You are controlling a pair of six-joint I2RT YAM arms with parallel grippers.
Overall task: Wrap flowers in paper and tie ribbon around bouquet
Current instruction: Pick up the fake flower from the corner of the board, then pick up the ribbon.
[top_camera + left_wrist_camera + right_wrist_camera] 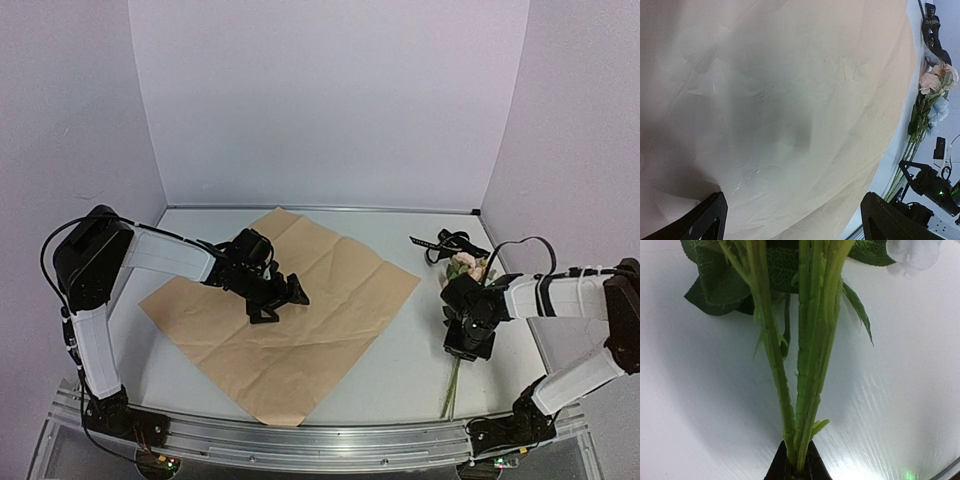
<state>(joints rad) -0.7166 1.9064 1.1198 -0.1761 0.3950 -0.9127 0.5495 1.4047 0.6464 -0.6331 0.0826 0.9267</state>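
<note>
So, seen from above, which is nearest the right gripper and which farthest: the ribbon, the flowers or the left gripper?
1. The flowers: stems pinched in the right gripper.
2. The ribbon: just behind it.
3. The left gripper: far left, over the paper.

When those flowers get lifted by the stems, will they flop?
Probably light: the stems look thin. The flowers likely droop slightly, blooms sitting away from the right gripper. The separate stems may splay, pinched at one spot.

top: we look down on table [420, 350] | left wrist: close over paper [790, 100] | right wrist: against flowers [810, 365], seen in all
</note>
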